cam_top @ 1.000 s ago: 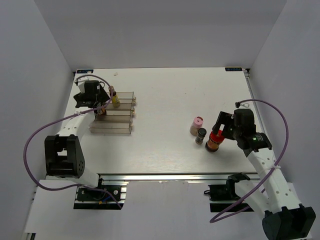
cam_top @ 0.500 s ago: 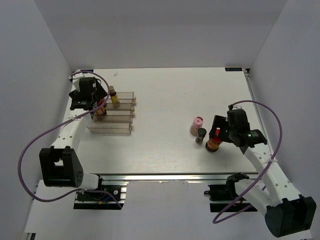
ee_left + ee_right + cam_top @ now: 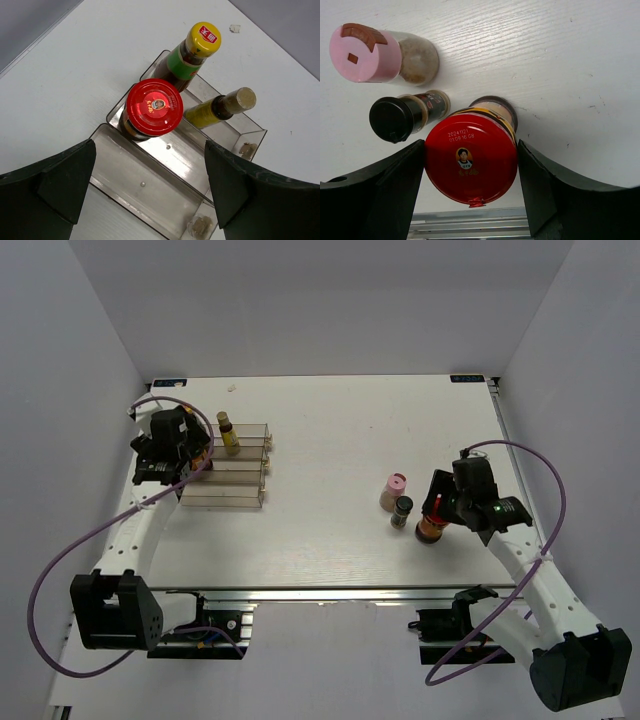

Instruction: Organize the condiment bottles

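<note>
In the left wrist view a red-lidded jar, a yellow-capped green-labelled bottle and a slim yellowish bottle stand in the clear rack. My left gripper is open and empty above the rack's low step; in the top view it is at the rack's left end. On the right, a pink-capped bottle, a dark-capped bottle and a second red-lidded jar stand on the table. My right gripper is shut on this jar's lid, a finger touching each side.
The rack stands at the table's left side, the three loose bottles right of centre. A small white scrap lies beyond the rack. The table's front rail shows just below the right jar.
My left gripper has risen higher over the rack, leaving the red-lidded jar there. My right gripper has come down around the other red-lidded jar.
</note>
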Robot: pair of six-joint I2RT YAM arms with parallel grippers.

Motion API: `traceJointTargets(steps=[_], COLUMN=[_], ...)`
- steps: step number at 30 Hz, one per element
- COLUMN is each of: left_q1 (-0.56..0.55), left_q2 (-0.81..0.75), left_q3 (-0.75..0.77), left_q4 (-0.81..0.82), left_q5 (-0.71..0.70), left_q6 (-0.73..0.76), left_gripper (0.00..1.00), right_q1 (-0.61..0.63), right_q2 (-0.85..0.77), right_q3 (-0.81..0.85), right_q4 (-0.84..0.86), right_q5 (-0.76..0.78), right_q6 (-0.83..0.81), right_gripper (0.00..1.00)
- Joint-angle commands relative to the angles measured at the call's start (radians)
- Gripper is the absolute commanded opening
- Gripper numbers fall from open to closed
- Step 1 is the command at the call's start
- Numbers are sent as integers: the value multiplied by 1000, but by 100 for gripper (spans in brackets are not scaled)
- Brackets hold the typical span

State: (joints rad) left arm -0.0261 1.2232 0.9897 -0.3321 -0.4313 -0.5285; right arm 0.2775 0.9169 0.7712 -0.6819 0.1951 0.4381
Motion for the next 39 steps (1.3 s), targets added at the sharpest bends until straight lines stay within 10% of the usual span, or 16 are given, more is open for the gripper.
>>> traceJointTargets(steps=[1, 17, 27, 39], left_q1=[6, 5, -96, -419], left_q2=[-48, -180, -200, -102], left_q3=[-6, -71, -174, -164], left_q4=[4, 59, 387, 481], left_q5=[6, 190, 943, 732], left_q6=[-13, 18, 255, 418], left_gripper=[98, 98, 98, 98], right_q1=[2, 2, 29, 287], right_q2=[-13, 69, 273, 600], right_q3=[54, 405, 660, 971], right_q4=[-31, 21, 93, 51], right_q5=[49, 44, -251, -309], right_q6=[21, -41, -119, -173], right_gripper=[33, 12, 6, 4])
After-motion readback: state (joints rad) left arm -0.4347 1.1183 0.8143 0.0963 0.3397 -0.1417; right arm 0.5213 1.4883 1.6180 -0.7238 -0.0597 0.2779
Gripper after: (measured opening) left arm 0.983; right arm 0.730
